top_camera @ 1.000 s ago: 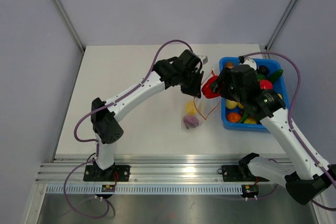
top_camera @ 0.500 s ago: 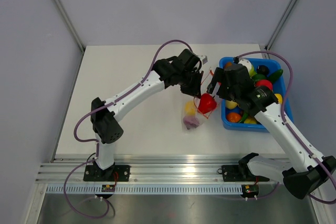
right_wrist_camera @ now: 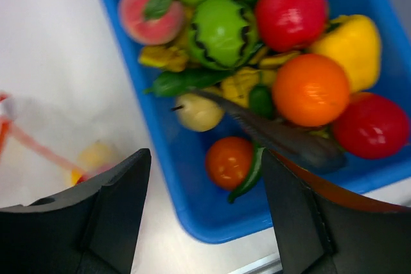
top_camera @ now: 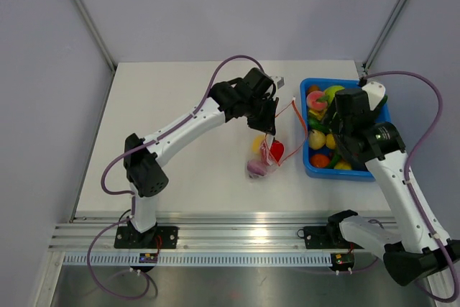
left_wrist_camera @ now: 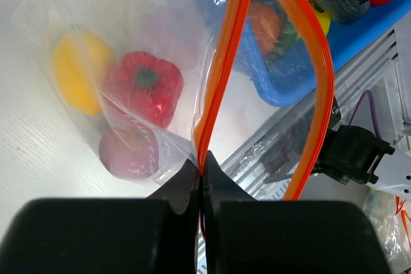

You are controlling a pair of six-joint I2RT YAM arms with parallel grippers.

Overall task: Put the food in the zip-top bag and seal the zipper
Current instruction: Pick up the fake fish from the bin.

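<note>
The clear zip-top bag [top_camera: 264, 154] hangs mouth-up from my left gripper [top_camera: 269, 127], touching the table. In the left wrist view the left gripper [left_wrist_camera: 203, 166] is shut on one side of the orange-red zipper [left_wrist_camera: 221, 75]; the other side bows away, so the mouth gapes. Inside the bag lie a red pepper [left_wrist_camera: 144, 88], a yellow piece [left_wrist_camera: 74, 78] and a purple piece [left_wrist_camera: 128, 152]. My right gripper [top_camera: 332, 134] hovers open and empty over the middle of the blue bin [top_camera: 323, 172], with an orange-red tomato [right_wrist_camera: 229, 162] off to its near left.
The blue bin [right_wrist_camera: 186, 210] holds several more pieces of food: a peach [right_wrist_camera: 149, 18], a green squash [right_wrist_camera: 223, 31], an orange [right_wrist_camera: 310, 89], red and yellow pieces. Bare white table lies left of the bag. The aluminium rail runs along the near edge.
The red pepper left my right gripper and dropped into the bag. The right arm then swung right, back over the bin. The left arm kept still, holding the zipper.
</note>
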